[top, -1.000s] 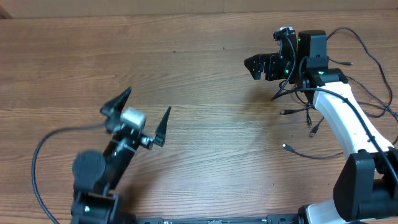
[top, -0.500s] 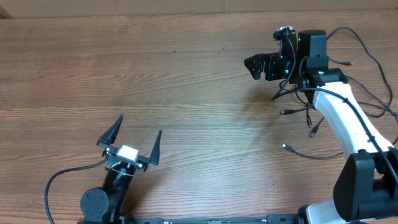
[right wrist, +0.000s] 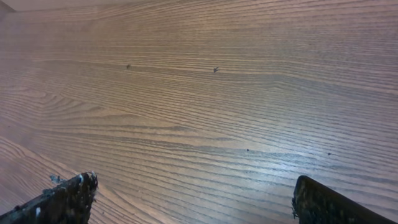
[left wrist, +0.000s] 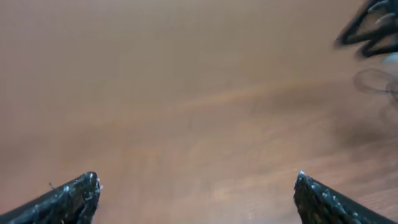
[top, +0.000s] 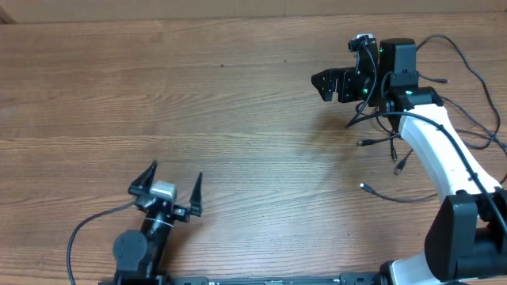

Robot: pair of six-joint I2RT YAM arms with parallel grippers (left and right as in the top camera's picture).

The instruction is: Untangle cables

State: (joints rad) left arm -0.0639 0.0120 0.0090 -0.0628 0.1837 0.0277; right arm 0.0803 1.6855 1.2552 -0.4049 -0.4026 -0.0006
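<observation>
The cables (top: 394, 154) lie at 3 o'clock on the counter (top: 238, 119). They are partly hidden beneath the right arm's white link (top: 432, 150), so how they cross cannot be told. The left wrist view is blurred (only dark smudges (left wrist: 370, 31) at 1 o'clock).

The right end effector (top: 321, 87) hangs at 1 o'clock, pointing toward 9, fingers spread wide and holding nothing, with the cables behind it. The left end effector (top: 175, 172) sits at 7 o'clock near the front edge, pointing toward 12, likewise spread and empty. Open wood stretches from 9 to 12 o'clock.
</observation>
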